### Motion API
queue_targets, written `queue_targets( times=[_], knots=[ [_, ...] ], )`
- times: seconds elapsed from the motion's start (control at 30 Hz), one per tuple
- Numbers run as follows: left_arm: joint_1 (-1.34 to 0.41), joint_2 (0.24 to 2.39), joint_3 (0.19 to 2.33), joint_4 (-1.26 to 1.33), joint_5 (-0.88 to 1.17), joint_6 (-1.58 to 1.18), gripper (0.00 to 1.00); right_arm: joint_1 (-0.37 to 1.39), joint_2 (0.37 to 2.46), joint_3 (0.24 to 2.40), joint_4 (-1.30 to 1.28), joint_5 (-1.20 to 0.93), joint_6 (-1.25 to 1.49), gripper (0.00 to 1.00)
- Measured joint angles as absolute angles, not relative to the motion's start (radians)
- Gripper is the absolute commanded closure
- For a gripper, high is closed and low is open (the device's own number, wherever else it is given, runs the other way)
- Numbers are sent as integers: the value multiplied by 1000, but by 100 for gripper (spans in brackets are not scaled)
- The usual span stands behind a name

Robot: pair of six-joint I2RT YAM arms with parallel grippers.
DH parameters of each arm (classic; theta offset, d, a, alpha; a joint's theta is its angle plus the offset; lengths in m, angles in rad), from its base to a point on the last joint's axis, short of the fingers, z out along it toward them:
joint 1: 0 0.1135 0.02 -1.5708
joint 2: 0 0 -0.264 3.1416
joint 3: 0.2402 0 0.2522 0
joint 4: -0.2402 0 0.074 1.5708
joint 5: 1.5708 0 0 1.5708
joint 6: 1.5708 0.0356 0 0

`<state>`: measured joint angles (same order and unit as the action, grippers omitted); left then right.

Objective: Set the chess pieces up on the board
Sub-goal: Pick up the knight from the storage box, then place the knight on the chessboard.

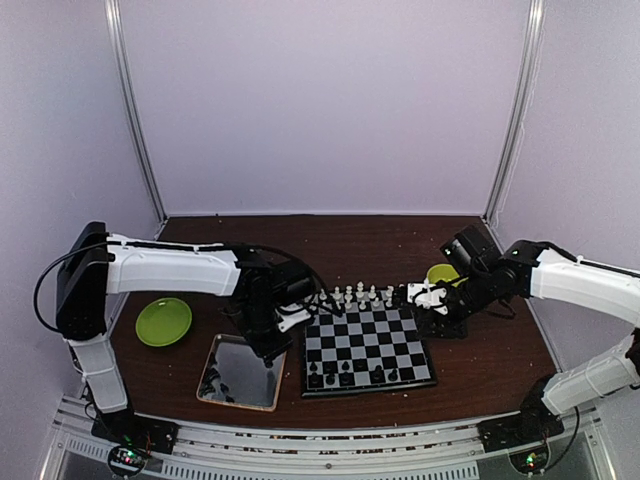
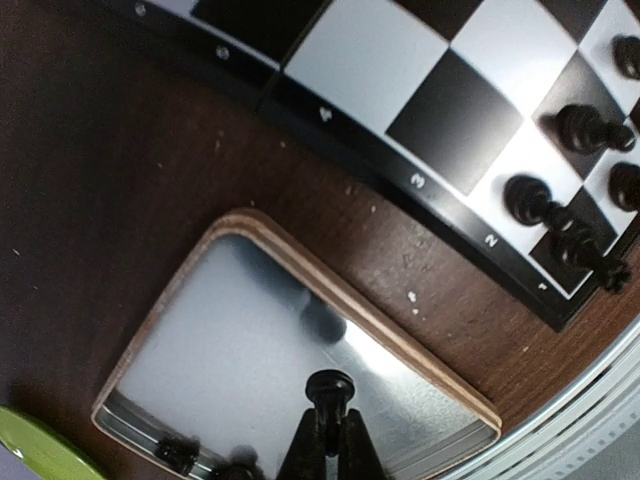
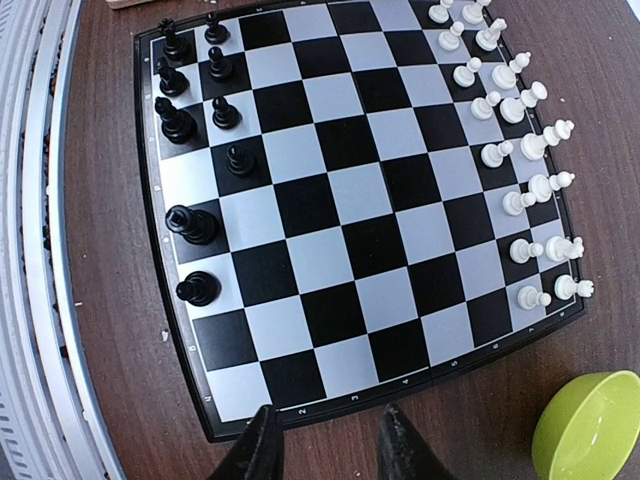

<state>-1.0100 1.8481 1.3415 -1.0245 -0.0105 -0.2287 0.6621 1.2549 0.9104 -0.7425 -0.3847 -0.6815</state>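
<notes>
On the desk (image 1: 480, 350), the board (image 1: 372, 345) lies just right of the metal tray (image 1: 240, 375). The white pieces (image 3: 520, 150) are lined along its far side, and the black pieces (image 3: 200, 120) only partly fill the near side. Your left gripper (image 2: 328, 420) is clamped on a black piece (image 2: 329, 388) over the tray. Your right gripper (image 3: 328, 415) hangs apart and empty by the board's edge. Lift straight up, clear the rim, then lower the piece upright onto a free near-side square, clear of its neighbours.
</notes>
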Motion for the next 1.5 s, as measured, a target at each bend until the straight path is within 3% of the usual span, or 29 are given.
queue_targets(
  times=[0.37,0.73,1.03,1.3,1.5],
  knots=[
    [-1010,1974,1749,-1078,-13,-142,100,662,1255,910,-739,-382,-682,67],
    [-1010,2188,1885,-1105,46,-83,100,662,1255,910,-736,-378,-681,67],
    [-1018,2218,1936,-1113,75,-70,71,662,1255,910,-736,-377,-681,67],
    [-981,2156,1960,-1134,47,-56,69,662,1256,943,-764,-409,-673,66],
    [-786,1882,1869,-1041,-23,-62,62,677,1348,1119,-773,-448,-625,61]
  ],
)
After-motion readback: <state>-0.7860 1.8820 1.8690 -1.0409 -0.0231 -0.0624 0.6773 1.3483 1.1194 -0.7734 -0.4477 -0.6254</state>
